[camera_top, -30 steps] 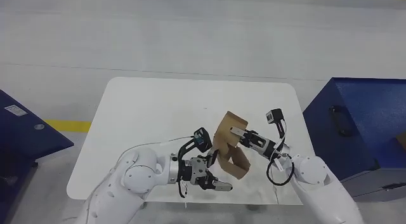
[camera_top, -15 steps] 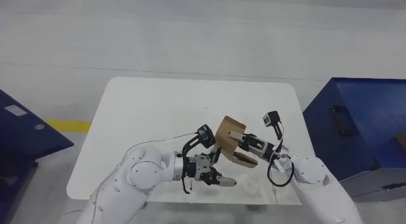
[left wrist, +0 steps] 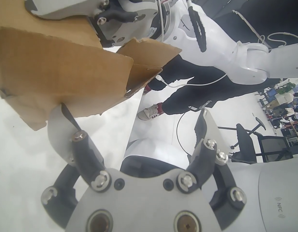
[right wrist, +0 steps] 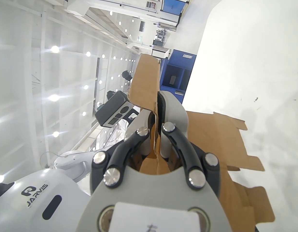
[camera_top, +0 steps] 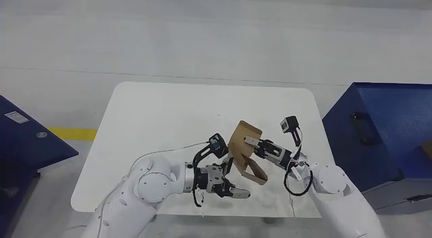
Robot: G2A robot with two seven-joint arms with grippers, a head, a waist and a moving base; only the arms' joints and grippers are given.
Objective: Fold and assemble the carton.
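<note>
Carton, half-formed with its flaps unfolded, is held over the table toward five o'clock; most of the folding looks undone. Left gripper, fingers spread wide, sits at the carton's seven o'clock. Right gripper pinches one panel. Its wrist view shows notched flaps that the top view hides.

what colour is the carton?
Plain brown cardboard, unprinted: the carton shows best in the left wrist view.

Partly hidden carton
It runs off the picture's edge; one fingertip of the left gripper shows in front of it.
</note>
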